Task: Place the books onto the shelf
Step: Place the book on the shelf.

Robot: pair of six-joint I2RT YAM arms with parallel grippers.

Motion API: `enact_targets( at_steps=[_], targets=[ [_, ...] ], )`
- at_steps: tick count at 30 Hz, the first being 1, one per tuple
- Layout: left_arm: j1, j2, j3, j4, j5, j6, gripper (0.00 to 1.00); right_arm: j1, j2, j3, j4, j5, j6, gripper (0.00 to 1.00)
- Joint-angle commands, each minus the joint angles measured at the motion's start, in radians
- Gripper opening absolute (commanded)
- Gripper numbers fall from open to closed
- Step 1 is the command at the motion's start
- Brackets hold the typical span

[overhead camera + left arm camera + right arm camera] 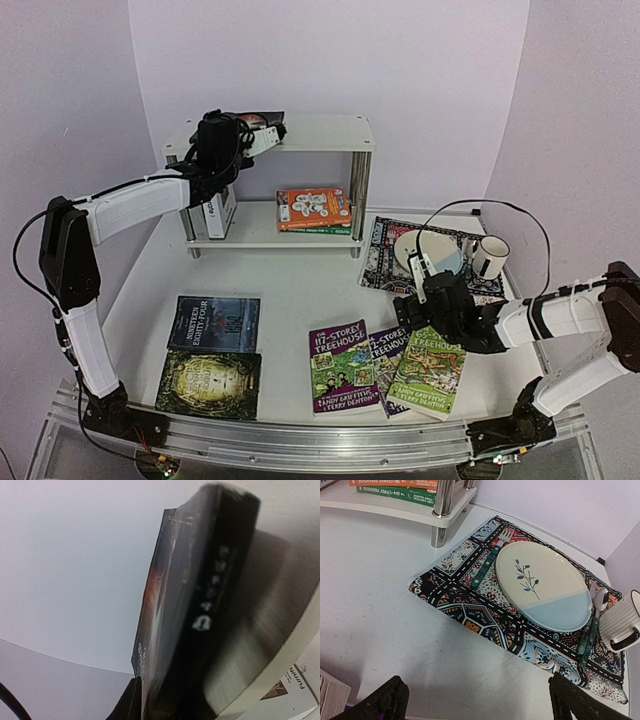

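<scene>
Left gripper [250,138] sits at the left end of the shelf [325,132] top board, against a dark book [200,605] resting there; grip cannot be told. Two dark books [213,325] lie at the desk [290,280] near-left corner. Right gripper [476,690], jaws wide and empty, hovers above Treehouse paperbacks [345,367] near-right

I read "Nineteen Eighty-Four" on the dark book [213,322], "117-Storey Treehouse" on the purple book [342,365], and "104-Storey Treehouse" on the green spine [395,493].

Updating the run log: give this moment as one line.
left gripper: at dark book, shelf top | right gripper: open, empty, above table
</scene>
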Motion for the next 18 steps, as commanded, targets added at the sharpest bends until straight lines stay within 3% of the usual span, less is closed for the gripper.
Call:
enact_targets(
  at_steps=[1,8,15,18],
  targets=[
    [-0.006,-0.001,0.000,0.043,-0.014,-0.001,0.20,-0.005,-0.004,0.037,-0.006,0.017,-0.003,0.98],
    [-0.012,-0.003,-0.004,0.038,-0.025,0.011,0.27,-0.005,-0.006,0.038,-0.011,0.017,-0.002,0.98],
    [-0.026,-0.031,-0.001,-0.042,-0.046,-0.002,0.53,-0.004,-0.002,0.042,-0.014,0.015,-0.001,0.98],
    [-0.033,-0.053,0.003,-0.137,-0.030,-0.050,0.74,-0.004,-0.003,0.042,-0.015,0.016,0.000,0.98]
  ],
)
